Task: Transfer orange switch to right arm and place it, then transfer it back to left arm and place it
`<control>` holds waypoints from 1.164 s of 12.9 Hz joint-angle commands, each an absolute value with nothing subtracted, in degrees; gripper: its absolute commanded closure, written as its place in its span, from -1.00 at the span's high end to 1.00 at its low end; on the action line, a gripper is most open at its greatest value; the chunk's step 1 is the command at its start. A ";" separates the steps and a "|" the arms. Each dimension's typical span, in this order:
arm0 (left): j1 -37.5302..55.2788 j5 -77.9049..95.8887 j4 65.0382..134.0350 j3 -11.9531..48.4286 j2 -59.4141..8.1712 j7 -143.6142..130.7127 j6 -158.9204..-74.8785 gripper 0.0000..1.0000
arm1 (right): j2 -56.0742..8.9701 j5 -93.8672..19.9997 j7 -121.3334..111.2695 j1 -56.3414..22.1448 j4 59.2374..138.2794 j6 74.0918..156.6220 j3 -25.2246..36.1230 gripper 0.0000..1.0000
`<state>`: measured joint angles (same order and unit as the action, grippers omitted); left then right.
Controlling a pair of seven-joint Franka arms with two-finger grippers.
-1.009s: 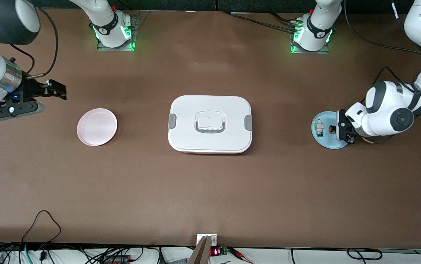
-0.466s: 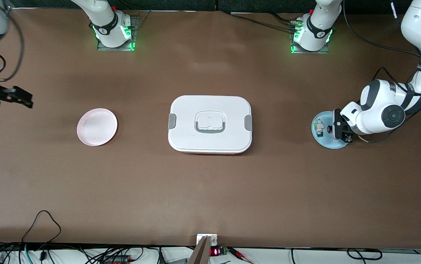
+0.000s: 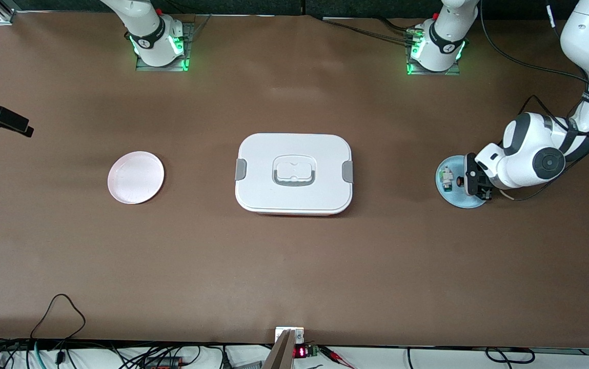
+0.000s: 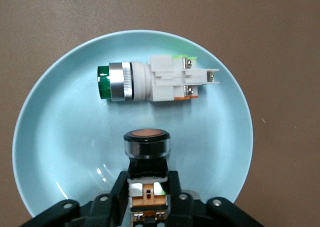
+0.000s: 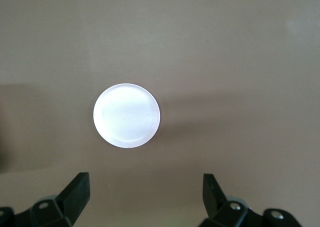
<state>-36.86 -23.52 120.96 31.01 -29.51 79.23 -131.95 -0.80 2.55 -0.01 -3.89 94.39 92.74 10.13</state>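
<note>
The orange switch (image 3: 462, 180) lies on a light blue plate (image 3: 458, 200) at the left arm's end of the table. In the left wrist view its round black end with an orange face (image 4: 146, 143) points away from my left gripper (image 4: 146, 182), whose jaws are loosening on both sides of the switch's orange-and-black body. My left gripper (image 3: 472, 180) is low over the plate. The white box (image 3: 294, 173) stands at the table's middle. My right gripper (image 3: 7, 121) is open and empty, high over the right arm's end of the table, and also shows in the right wrist view (image 5: 145, 192).
A white-and-green component (image 3: 446, 179) lies on the blue plate beside the switch, also in the left wrist view (image 4: 155, 79). A pink plate (image 3: 136, 177) sits toward the right arm's end and shows below my right gripper (image 5: 126, 115). Cables run along the table's near edge.
My right arm has swung outward toward its end of the table and mostly left the front view. My left gripper has shifted slightly over the blue plate, staying at the switch.
</note>
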 commanded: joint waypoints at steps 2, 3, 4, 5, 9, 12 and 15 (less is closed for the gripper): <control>-37.35 -25.22 120.15 31.38 -29.36 78.05 -131.84 1.00 | 2.28 2.99 -1.15 -3.69 96.41 93.08 9.32 1.00; -37.35 -25.22 119.54 31.55 -28.66 77.79 -131.14 1.00 | 3.68 2.99 0.95 -3.78 98.24 93.25 9.23 1.00; -37.35 -25.14 118.31 31.99 -27.96 77.00 -128.78 1.00 | 5.26 2.99 1.66 -3.78 100.78 94.04 9.23 1.00; -37.09 -24.79 116.30 32.60 -27.34 75.69 -125.28 1.00 | 6.84 3.08 1.67 -3.78 102.90 94.83 9.23 1.00; -39.02 -14.80 112.24 35.68 -22.61 67.16 -117.69 1.00 | 7.82 3.25 1.58 -4.31 103.10 94.40 8.35 1.00; -39.02 -13.89 111.89 37.43 -16.72 54.10 -112.52 1.00 | 4.84 3.25 1.67 -3.96 101.69 95.10 8.44 1.00; -38.94 -12.58 102.43 39.02 -15.82 43.28 -100.50 1.00 | 3.52 3.08 1.76 -3.34 100.46 95.53 8.53 1.00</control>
